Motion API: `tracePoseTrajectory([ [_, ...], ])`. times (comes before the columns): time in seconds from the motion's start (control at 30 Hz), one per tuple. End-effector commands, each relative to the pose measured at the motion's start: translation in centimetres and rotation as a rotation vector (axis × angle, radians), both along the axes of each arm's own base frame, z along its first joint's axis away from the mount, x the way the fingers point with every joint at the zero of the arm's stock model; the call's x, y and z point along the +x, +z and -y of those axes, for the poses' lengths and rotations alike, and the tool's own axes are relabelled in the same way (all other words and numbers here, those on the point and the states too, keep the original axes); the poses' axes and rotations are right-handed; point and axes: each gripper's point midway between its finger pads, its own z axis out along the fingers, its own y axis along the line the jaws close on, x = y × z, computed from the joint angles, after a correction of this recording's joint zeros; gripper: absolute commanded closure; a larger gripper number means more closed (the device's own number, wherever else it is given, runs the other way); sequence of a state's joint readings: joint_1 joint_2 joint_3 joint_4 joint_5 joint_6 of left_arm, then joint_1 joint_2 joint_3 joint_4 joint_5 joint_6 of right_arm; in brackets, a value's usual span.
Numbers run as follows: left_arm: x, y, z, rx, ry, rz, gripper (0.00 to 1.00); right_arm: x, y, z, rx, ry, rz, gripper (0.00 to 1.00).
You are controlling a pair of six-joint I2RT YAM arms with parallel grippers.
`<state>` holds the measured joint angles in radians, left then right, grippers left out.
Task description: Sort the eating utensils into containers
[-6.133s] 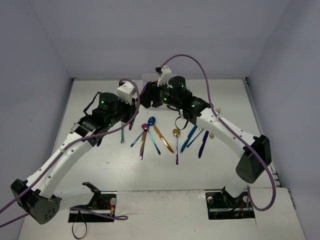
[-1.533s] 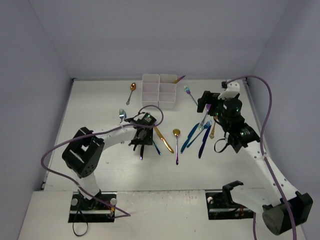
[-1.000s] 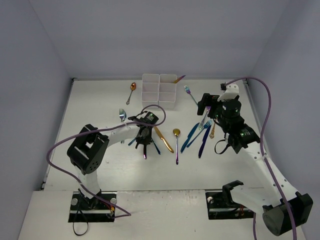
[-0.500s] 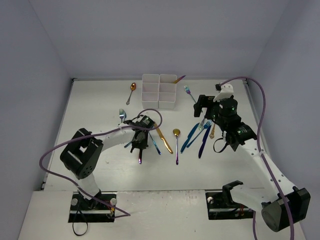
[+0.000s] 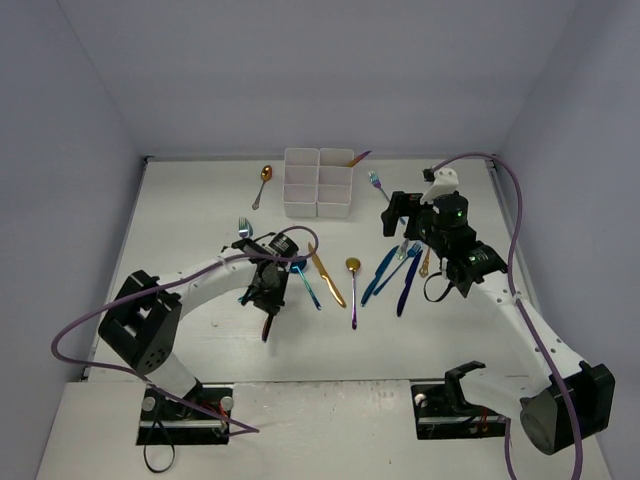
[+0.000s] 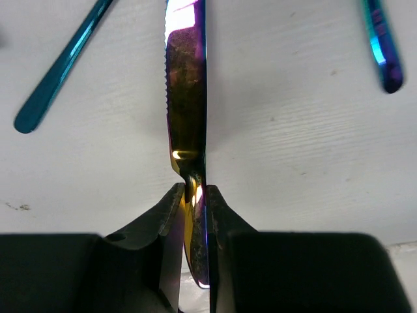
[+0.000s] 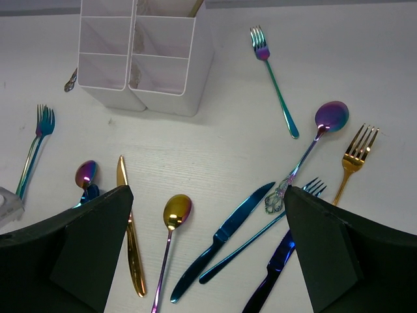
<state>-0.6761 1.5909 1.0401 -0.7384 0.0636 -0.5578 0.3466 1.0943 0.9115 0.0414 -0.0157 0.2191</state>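
My left gripper (image 6: 193,195) is shut on an iridescent rainbow knife (image 6: 186,98), pinched edge-on at its neck, blade pointing away over the table. From above, that gripper (image 5: 270,298) sits left of the utensil pile with the knife (image 5: 267,328) sticking out toward the near side. My right gripper (image 7: 208,254) is open and empty, hovering (image 5: 400,212) above a blue knife (image 7: 225,238), a blue fork (image 7: 260,238) and a gold spoon (image 7: 174,212). The white containers (image 5: 318,183) stand at the back; a utensil handle (image 5: 357,157) pokes from the far right compartment.
Around the containers (image 7: 146,59) lie a rainbow fork (image 7: 273,78), a purple spoon (image 7: 329,117), a gold fork (image 7: 355,160), a gold knife (image 7: 130,235) and a fork (image 7: 36,143). A copper spoon (image 5: 263,180) lies left of the containers. Purple cables loop over both arms.
My left gripper has moved toward the near side with the rainbow knife in it, away from the pile. The right gripper has moved well to the right and opened fully.
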Motion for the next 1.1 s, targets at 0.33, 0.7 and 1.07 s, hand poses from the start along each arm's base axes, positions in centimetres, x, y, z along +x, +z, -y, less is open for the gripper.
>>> tracePoseTrajectory([
  [0.33,0.9,3.8,1.0,-0.129,-0.027,0.027,1.00,-0.3,3.0,-2.4,0.089,0.112,0.073,0.00],
  [0.7,5.1,13.3,3.5,-0.281,-0.147,0.462,1.00,-1.9,4.3,-10.5,0.272,0.358,-0.032,0.00],
  [1.07,7.1,22.9,5.6,-0.447,-0.314,0.869,1.00,-1.7,8.0,-17.4,0.428,0.493,-0.040,0.01],
])
